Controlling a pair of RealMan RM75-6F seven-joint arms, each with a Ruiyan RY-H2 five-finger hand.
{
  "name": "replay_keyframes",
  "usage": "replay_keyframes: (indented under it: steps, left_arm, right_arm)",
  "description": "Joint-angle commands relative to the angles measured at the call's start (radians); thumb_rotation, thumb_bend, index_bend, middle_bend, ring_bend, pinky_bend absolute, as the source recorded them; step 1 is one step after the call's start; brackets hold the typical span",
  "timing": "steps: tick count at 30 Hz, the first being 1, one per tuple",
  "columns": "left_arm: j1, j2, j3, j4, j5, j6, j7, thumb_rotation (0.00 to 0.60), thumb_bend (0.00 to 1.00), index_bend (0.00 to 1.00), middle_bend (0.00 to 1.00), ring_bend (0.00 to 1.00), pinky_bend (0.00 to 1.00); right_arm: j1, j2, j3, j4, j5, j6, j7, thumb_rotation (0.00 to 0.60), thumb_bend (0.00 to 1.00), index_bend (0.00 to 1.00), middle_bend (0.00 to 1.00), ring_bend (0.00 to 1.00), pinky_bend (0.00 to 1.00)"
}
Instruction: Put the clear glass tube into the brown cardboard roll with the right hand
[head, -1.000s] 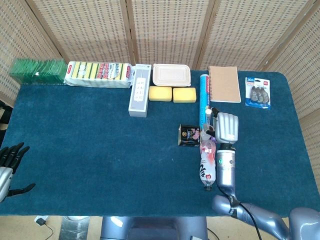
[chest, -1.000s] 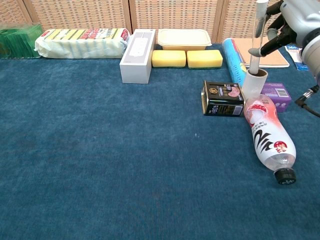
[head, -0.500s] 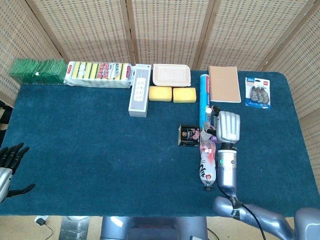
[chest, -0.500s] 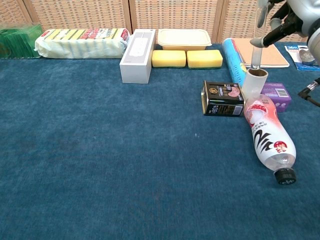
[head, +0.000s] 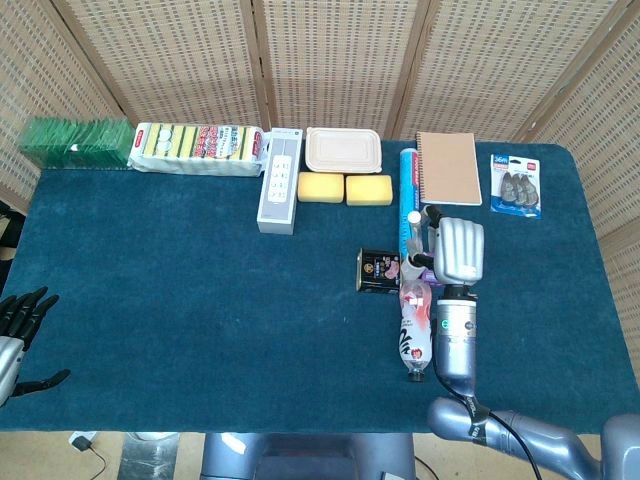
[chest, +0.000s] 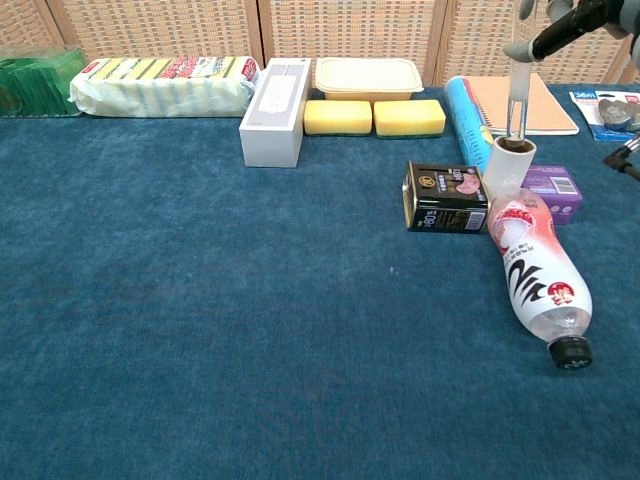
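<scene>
The clear glass tube (chest: 517, 100), held upright by the right hand (head: 456, 250), has been lifted over the last second: its lower end is now just at the mouth of the brown cardboard roll (chest: 505, 166), so it is being pulled out.

Back row on blue table cloth (head: 200, 290): green packets (head: 76, 142), sponge pack (head: 197, 148), white power strip box (head: 279, 180), lidded food container (head: 344, 150), two yellow sponges (head: 344, 188), blue tube (chest: 466, 118), notebook (head: 449, 167), clip pack (head: 516, 185). Black tin (chest: 446, 198) beside lying bottle (chest: 535, 274); purple box (chest: 551, 186) behind.
</scene>
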Motion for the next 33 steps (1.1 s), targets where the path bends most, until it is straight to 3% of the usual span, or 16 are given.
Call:
replay_keyframes:
  steps: [1, 25, 33]
  left_arm:
    - [0.002, 0.001, 0.002, 0.002, 0.004, 0.003, -0.003, 0.534, 0.08, 0.02, 0.0, 0.0, 0.0]
    - [0.013, 0.005, 0.007, 0.017, 0.022, 0.032, -0.034, 0.536, 0.08, 0.02, 0.0, 0.0, 0.0]
    - [0.016, 0.007, 0.009, 0.022, 0.028, 0.042, -0.043, 0.539, 0.08, 0.02, 0.0, 0.0, 0.0]
  right_arm:
    - [0.001, 0.009, 0.001, -0.023, -0.004, 0.012, -0.015, 0.6, 0.34, 0.75, 0.88, 0.98, 0.89]
    - [0.006, 0.057, -0.001, -0.152, -0.006, 0.056, -0.093, 0.6, 0.35, 0.8, 0.91, 1.0, 0.91]
    - [-0.007, 0.126, 0.021, -0.252, 0.07, 0.026, -0.117, 0.6, 0.39, 0.8, 0.93, 1.0, 0.92]
